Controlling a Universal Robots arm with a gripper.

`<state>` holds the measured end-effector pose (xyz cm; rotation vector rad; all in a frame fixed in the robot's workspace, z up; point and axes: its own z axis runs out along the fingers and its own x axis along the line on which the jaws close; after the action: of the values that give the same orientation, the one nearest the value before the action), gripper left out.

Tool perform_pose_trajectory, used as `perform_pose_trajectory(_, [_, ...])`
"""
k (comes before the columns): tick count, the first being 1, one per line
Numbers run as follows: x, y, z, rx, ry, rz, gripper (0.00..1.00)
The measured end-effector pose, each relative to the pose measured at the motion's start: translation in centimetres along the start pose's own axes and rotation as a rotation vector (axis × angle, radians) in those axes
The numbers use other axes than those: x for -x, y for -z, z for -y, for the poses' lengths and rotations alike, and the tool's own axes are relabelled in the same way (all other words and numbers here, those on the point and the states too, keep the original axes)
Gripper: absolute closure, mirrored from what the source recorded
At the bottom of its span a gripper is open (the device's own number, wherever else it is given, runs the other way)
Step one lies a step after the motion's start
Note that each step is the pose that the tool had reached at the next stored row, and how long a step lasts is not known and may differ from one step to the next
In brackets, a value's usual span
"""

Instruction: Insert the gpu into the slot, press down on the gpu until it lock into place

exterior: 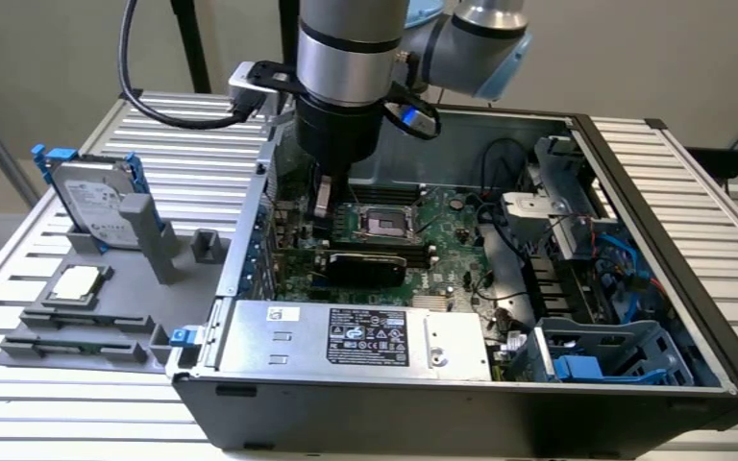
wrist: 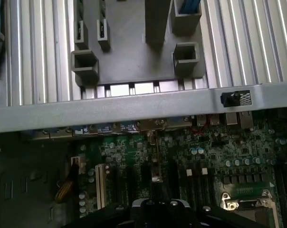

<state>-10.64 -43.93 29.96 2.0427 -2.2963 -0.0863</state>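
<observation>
The gpu (exterior: 360, 266) is a flat black card lying across the green motherboard (exterior: 453, 240) inside the open computer case, just behind the power supply box. My gripper (exterior: 323, 229) reaches straight down into the case, shut, with its tips at the card's end nearest the case wall on the exterior view's left. I cannot tell whether the tips touch the card. The slot is hidden, presumably under the card. In the wrist view the motherboard (wrist: 205, 156) lies below the case's wall (wrist: 134, 107).
A power supply box (exterior: 356, 336) with a silver label fills the case's near side. The CPU socket (exterior: 380, 219) sits beside the gripper. Cables and a blue drive cage (exterior: 600, 357) crowd the exterior view's right. Outside, a grey fixture (exterior: 87, 331) holds a hard drive (exterior: 93, 200).
</observation>
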Motion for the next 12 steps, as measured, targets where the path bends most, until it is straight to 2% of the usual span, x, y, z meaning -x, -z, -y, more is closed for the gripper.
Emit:
perform_pose_trajectory(2, [0.0, 0.02, 0.14, -0.0276, 0.002, 0.0028, 0.89])
perform_pose_trajectory(3, [0.0, 0.03, 0.23, -0.0387, 0.003, 0.0041, 0.89])
perform_pose_trajectory(4, [0.0, 0.04, 0.33, -0.0480, 0.004, 0.0051, 0.89])
perform_pose_trajectory(5, [0.0, 0.06, 0.45, -0.0544, 0.005, 0.0059, 0.89])
perform_pose_trajectory(8, [0.1, 0.31, 0.91, -0.0609, 0.008, 0.0073, 0.89])
perform_pose_trajectory(12, [0.2, 0.87, 1.87, -0.0622, 0.010, 0.0088, 0.89])
